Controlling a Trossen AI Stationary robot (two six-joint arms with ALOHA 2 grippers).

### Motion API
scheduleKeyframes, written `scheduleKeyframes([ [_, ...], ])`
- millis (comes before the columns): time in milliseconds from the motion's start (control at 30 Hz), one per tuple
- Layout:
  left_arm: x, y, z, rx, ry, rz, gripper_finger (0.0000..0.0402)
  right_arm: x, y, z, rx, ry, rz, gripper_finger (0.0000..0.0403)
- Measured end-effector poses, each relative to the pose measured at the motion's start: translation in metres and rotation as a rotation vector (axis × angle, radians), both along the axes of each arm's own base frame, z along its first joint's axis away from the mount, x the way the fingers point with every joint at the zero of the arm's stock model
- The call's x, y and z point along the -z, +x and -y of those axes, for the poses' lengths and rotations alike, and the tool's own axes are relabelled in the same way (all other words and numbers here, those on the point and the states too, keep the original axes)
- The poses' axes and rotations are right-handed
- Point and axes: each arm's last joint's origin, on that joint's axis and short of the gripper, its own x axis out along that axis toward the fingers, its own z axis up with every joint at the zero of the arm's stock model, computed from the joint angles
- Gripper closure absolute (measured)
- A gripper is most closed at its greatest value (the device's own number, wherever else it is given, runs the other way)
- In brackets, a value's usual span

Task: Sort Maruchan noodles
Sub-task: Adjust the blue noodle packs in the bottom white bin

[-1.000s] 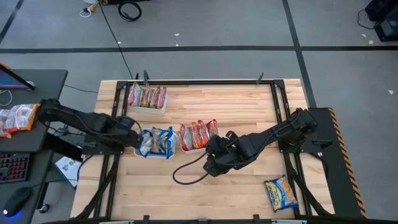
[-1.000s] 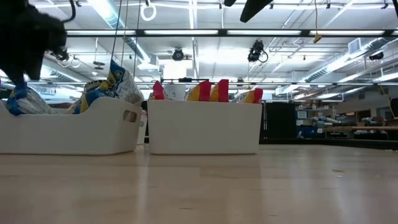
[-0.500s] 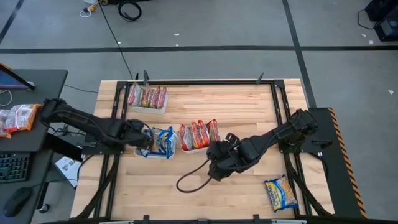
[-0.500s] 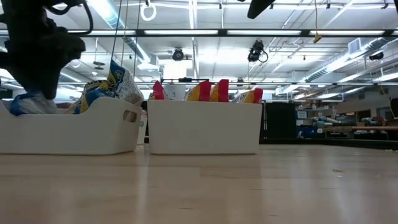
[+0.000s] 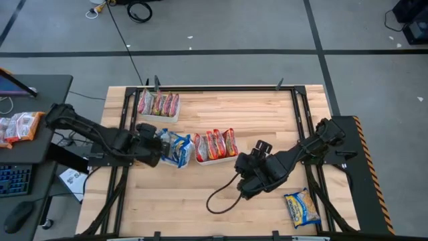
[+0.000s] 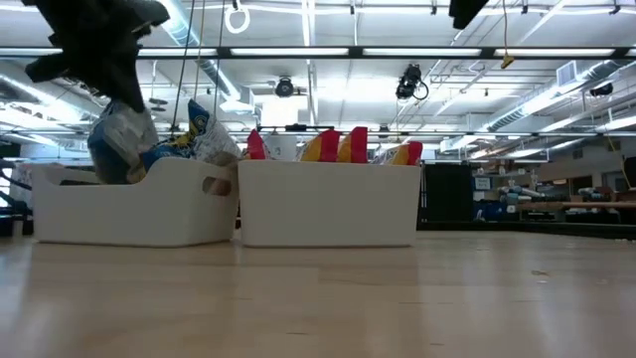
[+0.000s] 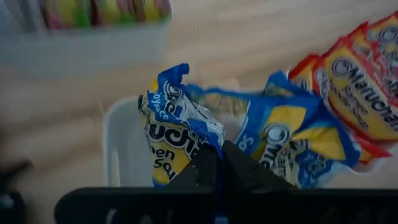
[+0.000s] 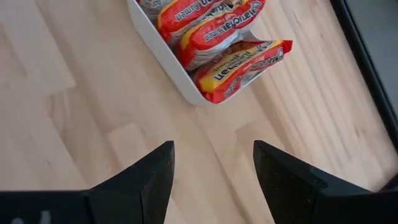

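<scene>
Blue-and-yellow Maruchan packets [image 5: 175, 148] stand in a white tray [image 6: 129, 209] at the table's left middle. My left gripper [image 5: 156, 148] reaches into that tray from the left and is shut on one crumpled blue-and-yellow packet [image 7: 171, 134]. Red-orange packets [image 5: 214, 142] fill the middle tray [image 6: 328, 204]. A third tray of packets [image 5: 158, 105] stands at the far left. One yellow-orange packet [image 5: 302, 207] lies flat on the table near the right front. My right gripper [image 5: 249, 184] hovers open over bare wood between the middle tray and that packet. My left gripper pinches the crumpled edge [image 7: 200, 138] of the blue-and-yellow packet between its two shut fingers [image 7: 217, 165]. The fingers slant down at it from the table's left. In the low view the packet [image 6: 119, 147] stands raised under the gripper, its lower part still inside the tray.
A black cable loop [image 5: 224, 199] of the right arm hangs above the wood near the front middle. More packets [image 5: 17, 126] sit on a desk off the table's left. Bare wood [image 8: 81, 124] lies under my right gripper.
My left gripper has moved right into the blue tray, tipped, and shut on a packet, which now stands higher. The blue tray has slid a little right, toward the middle tray. My right gripper, still open, has moved toward the table's right front and the yellow-orange packet.
</scene>
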Motion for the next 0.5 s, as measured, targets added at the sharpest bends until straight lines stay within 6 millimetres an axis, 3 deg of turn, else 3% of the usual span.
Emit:
scheduleKeyframes([
  [100,0.001,-0.001,0.009,0.039,0.130,-0.030,0.0393,0.001,-0.004,-0.007,0.008,0.006,0.017,0.0179],
  [233,0.017,0.004,0.023,0.092,0.299,-0.140,0.0393,0.011,-0.012,-0.014,0.026,-0.008,-0.010,0.0179],
  [500,0.072,0.017,0.029,0.129,0.532,-0.412,0.0386,0.043,-0.033,-0.031,0.069,0.051,-0.149,0.0179],
])
